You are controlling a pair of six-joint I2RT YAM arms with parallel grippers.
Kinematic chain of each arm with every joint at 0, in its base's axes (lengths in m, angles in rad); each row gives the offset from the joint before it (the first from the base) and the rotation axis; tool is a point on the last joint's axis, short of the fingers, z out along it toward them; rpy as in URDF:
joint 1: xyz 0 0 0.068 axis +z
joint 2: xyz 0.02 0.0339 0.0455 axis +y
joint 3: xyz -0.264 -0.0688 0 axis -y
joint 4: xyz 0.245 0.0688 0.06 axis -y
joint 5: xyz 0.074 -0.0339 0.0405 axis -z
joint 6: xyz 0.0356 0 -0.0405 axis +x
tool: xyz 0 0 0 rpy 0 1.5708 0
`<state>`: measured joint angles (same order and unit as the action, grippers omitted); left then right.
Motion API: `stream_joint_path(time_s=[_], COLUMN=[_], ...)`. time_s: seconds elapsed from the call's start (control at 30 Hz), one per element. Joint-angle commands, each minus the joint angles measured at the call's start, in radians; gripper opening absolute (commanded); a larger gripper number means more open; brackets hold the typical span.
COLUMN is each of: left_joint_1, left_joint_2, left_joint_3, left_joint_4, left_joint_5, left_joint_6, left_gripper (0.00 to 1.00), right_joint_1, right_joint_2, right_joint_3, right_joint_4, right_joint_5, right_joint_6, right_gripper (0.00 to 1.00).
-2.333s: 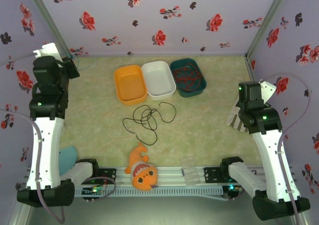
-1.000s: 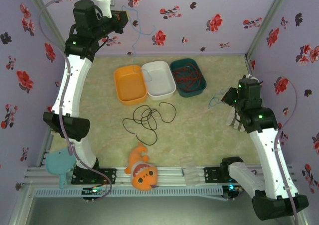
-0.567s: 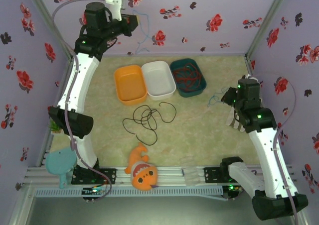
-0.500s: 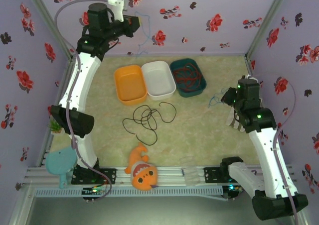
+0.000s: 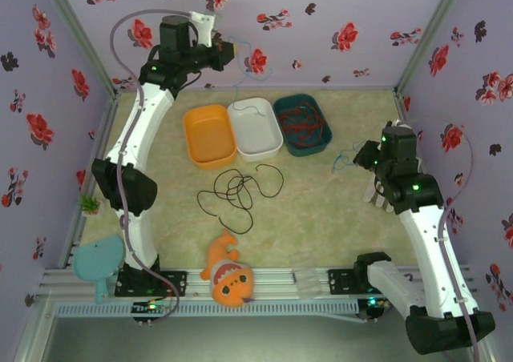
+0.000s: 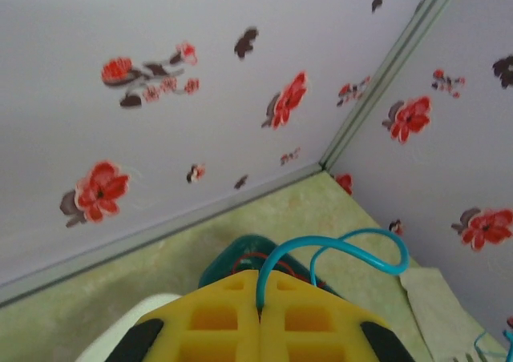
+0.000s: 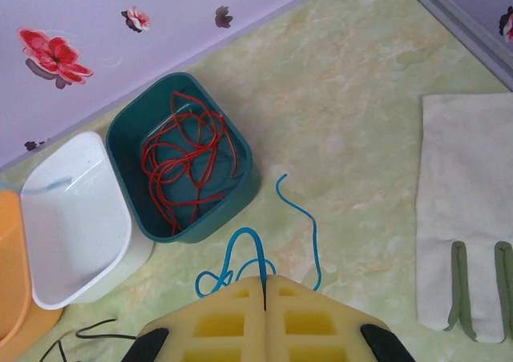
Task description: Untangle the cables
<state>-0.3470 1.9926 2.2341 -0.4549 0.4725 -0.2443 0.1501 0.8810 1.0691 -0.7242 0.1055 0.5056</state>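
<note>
My left gripper (image 5: 232, 51) is raised near the back wall, shut on a light blue cable (image 5: 253, 75) that loops down toward the white bin (image 5: 255, 142). In the left wrist view the yellow fingers (image 6: 208, 318) pinch that cable (image 6: 353, 246) at their tips. My right gripper (image 5: 358, 155) is raised at the right, shut on a light blue strand (image 7: 240, 250); whether both strands are one cable I cannot tell. The red cable (image 7: 180, 158) lies coiled in the teal bin (image 5: 321, 146). The black cable (image 5: 239, 192) lies looped on the table.
An orange bin (image 5: 208, 135) stands left of the white bin. A white cloth (image 7: 465, 210) lies under my right arm. An orange plush fish (image 5: 230, 275) and a light blue scoop (image 5: 96, 262) sit by the front rail.
My left arm has swung right along the back wall with the blue cable, whose hanging end now reaches the white bin. The right arm has moved a shorter way.
</note>
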Motion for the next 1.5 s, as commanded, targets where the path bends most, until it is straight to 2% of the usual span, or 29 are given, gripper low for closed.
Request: stream_joint_path(time_s=[0.0,0.2,0.63,0.87,1.03,1.47], left_joint_1=[-0.018,-0.04,-0.096,-0.129,-0.142,-0.142], left_joint_2=[0.012,0.026,0.109,0.206,0.305,0.313], left_joint_3=[-0.057,-0.111,-0.077,0.037,0.18,0.078], left_joint_4=[-0.044,-0.083,-0.224,-0.246,-0.334,-0.388], left_joint_5=[0.025,0.006,-0.205,-0.21,-0.226,-0.417], left_joint_6=[0.05,0.09,0.206,0.268,0.272,0.384], left_gripper=[0.0,0.0,0.0,0.0,0.0,0.0], right_joint_1=[-0.004,-0.003,-0.001,-0.001,-0.002,0.0], right_joint_2=[-0.033,-0.054,-0.074,-0.072,-0.072,-0.078], right_joint_3=[-0.018,-0.006,-0.002,-0.011,-0.015,-0.029], right_joint_4=[-0.005,-0.026,-0.033,-0.026,-0.022,-0.011], right_joint_5=[-0.013,-0.017,-0.047,-0.05,-0.055,-0.064], right_joint_6=[0.009,0.014,0.028,0.031,0.034,0.039], right_gripper=[0.0,0.0,0.0,0.0,0.0,0.0])
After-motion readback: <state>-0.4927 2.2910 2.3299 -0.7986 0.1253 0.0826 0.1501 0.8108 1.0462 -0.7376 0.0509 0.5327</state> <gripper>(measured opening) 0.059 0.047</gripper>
